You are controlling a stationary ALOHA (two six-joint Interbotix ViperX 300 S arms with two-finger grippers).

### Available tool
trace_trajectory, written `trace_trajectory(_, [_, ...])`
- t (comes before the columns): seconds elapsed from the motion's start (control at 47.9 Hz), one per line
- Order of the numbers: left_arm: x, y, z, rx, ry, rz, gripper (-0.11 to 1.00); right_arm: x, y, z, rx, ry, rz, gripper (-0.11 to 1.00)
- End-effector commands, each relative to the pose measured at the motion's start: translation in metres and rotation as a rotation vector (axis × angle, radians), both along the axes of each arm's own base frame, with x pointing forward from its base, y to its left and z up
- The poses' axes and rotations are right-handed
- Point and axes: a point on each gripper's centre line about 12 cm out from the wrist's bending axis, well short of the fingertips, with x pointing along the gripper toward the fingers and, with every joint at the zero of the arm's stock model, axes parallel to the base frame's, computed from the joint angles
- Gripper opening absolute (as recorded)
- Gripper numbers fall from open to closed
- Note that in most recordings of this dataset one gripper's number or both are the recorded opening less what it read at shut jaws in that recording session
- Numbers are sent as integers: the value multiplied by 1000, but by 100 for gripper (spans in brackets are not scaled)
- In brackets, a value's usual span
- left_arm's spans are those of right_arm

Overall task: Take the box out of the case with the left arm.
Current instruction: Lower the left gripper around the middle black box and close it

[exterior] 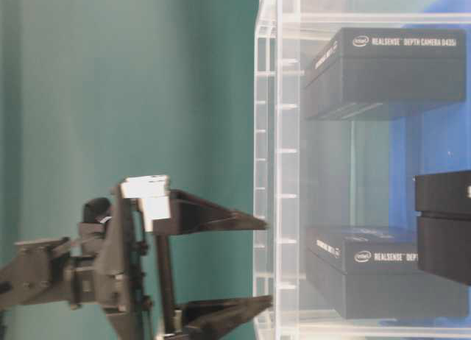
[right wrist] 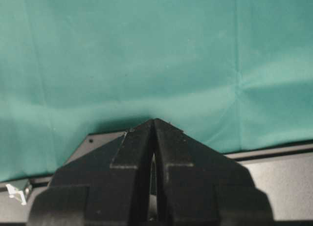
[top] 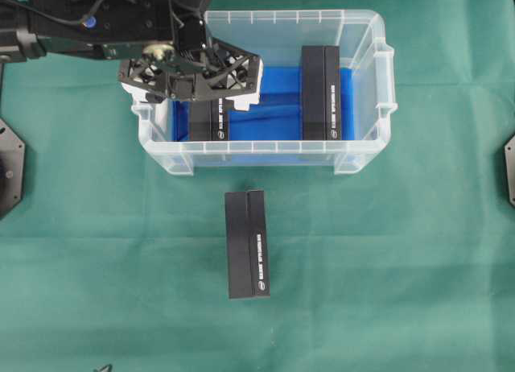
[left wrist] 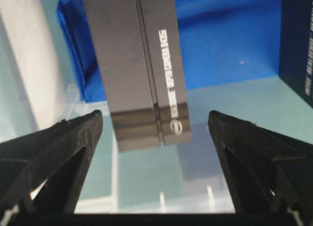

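Observation:
The clear case (top: 366, 82) with a blue floor holds two black boxes. One box (top: 211, 121) lies at its left, the other box (top: 322, 92) at its right. My left gripper (top: 241, 80) hovers open over the case's left side, above the left box. In the left wrist view this box (left wrist: 142, 64) lies lengthwise ahead, its near end between my wide-apart left gripper (left wrist: 155, 118) fingers, which do not touch it. From table level the left gripper (exterior: 266, 263) has its tips at the case wall (exterior: 268, 134). The right gripper (right wrist: 154, 121) is shut and empty over green cloth.
A third black box (top: 247, 243) lies on the green cloth in front of the case. Arm bases sit at the left edge (top: 10, 171) and right edge (top: 508, 171). The case's ribbed rim and handles stand around the boxes inside.

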Motion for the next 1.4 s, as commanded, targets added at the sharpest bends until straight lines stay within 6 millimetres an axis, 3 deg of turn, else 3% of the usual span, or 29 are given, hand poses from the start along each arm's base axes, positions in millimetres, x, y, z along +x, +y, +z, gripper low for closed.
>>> trace_trajectory(0.0, [0,2,-2,8,-27,13,86,1,0,3,2,-8,-3,2])
trace_trajectory(0.501, [1,9,-49,13,-36,38,86,1,0,2,3,-5,-1,2])
trace_trajectory(1.253, [2,19,-59,19,-45,51,85,2,0,1,3,-3,-2,2])
trace_trajectory(1.378, [3,17,-59,16,-55,48,74,2,0,1,3,-2,-2,2])
